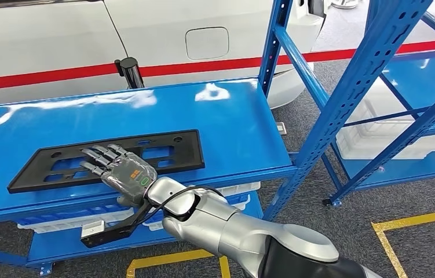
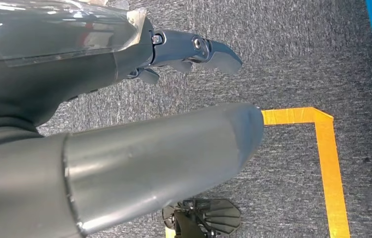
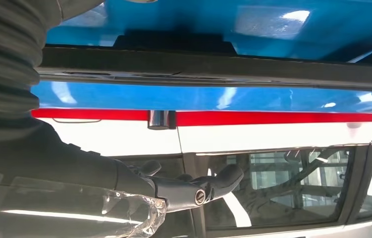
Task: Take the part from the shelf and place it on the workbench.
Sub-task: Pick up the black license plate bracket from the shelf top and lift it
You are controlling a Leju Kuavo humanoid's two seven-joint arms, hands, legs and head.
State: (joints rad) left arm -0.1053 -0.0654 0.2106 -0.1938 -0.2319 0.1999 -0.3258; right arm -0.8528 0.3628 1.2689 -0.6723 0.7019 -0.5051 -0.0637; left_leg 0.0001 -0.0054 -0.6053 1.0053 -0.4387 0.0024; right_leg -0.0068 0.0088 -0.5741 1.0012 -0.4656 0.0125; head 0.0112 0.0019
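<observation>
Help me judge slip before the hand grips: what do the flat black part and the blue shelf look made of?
Black part: probably moulded plastic, matte; it gives no glare, and has cut-outs and holes.
Blue shelf: likely painted sheet metal, glossy; bright reflections streak it.
The right hand hovers above the part.

One black part [image 1: 110, 159] lies on one blue shelf [image 1: 244, 124]; one robot hand [image 1: 123, 174] hovers over it; one white car [image 1: 47, 46] at twelve o'clock.

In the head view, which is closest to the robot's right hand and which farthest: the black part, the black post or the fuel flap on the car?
1. Black part: directly beneath the right hand, on the shelf.
2. Black post: behind the shelf's back edge.
3. Fuel flap: on the white car, farther back and right.
</observation>
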